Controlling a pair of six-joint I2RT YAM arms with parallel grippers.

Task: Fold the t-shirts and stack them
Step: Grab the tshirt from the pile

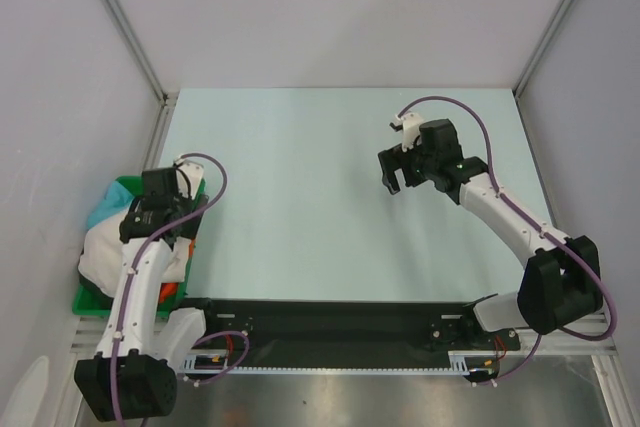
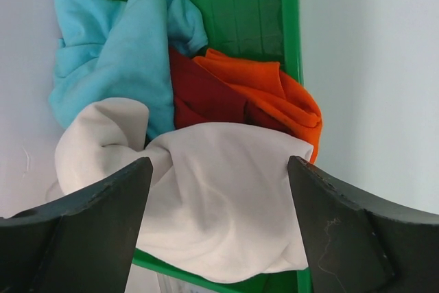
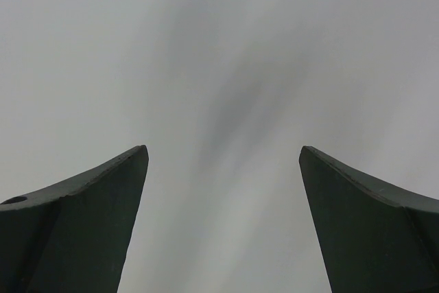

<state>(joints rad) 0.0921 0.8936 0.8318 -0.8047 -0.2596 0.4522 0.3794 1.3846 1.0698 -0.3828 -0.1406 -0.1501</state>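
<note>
Top view: the t-shirts (image 1: 100, 250) are sitting bunched in a green bin (image 1: 92, 302) at the table's (image 1: 300, 197) left edge, partly hidden under the left gripper (image 1: 150, 217). The right gripper (image 1: 392, 179) is hanging over the table, spread wide.

Left wrist: jaws are gaping above a crumpled cream shirt (image 2: 219, 197), with a light blue shirt (image 2: 116, 53), dark red shirt (image 2: 206, 94) and orange shirt (image 2: 274, 94) beyond it. No long axis is showing.

Right wrist: the fingers (image 3: 89, 224) are standing apart, holding nothing, over blurred grey.

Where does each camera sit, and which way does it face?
Top external: high behind the robot, facing down on the table; left arm and right arm show.
Left wrist: on its arm, facing down into the green bin of shirts; open left gripper shows.
Right wrist: on its arm, facing a blurred surface; open right gripper shows.
Shared: top and left wrist both show the bin.
</note>
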